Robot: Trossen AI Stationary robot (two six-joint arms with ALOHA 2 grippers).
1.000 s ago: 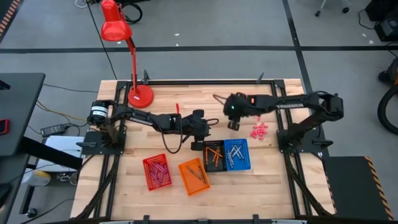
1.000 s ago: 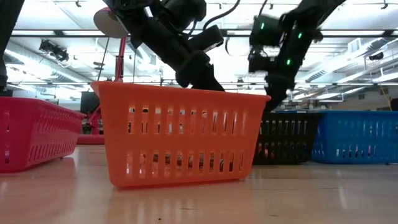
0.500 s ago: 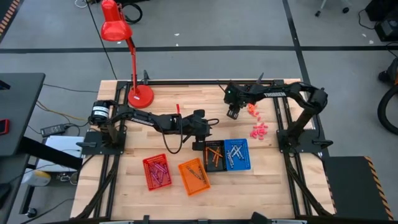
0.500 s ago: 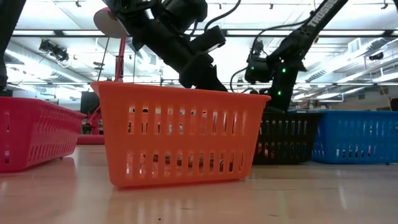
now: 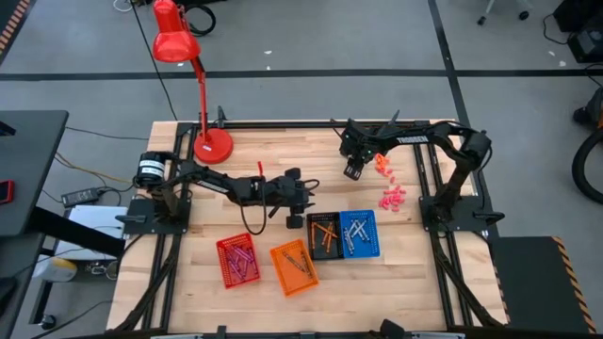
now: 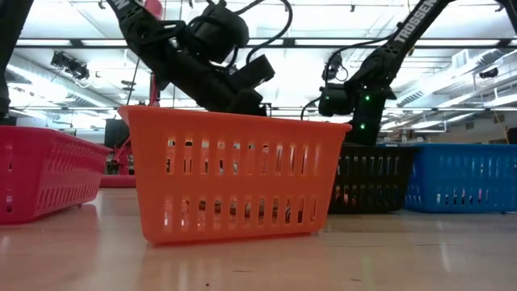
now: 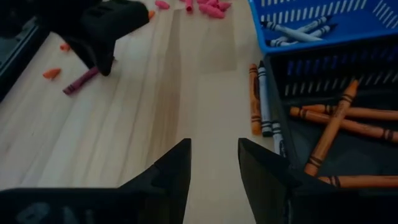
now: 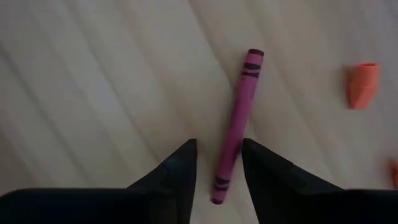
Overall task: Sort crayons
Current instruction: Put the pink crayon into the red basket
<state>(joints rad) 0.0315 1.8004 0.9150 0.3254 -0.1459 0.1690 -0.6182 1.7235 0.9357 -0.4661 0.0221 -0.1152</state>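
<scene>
Over the last second the right arm had lowered at the far side of the table, and its right gripper (image 5: 352,169) now hung over a loose magenta crayon (image 8: 236,134) lying flat on the bare wood. Its fingers stood apart and empty, one to each side of the crayon's near end, with the crayon roughly in line with the gap. An orange scrap (image 8: 362,84) lay near the crayon, and a pink pile (image 5: 393,197) of small bits sat nearer the baskets. The left gripper (image 5: 294,195) had drawn back a little from the black basket (image 5: 323,247) toward the table's middle; its fingers were parted with nothing between them. Just beside that basket an orange crayon (image 7: 254,99) and a grey crayon (image 7: 264,102) lay side by side on the table, unsorted. More orange crayons lay in the black basket, grey ones in the blue basket (image 5: 359,249), and sticks also showed in the red basket (image 5: 237,260) and the orange basket (image 5: 294,267). The move suggested the right arm was lined up for its next pick, the magenta crayon, likely bound for the red basket.
</scene>
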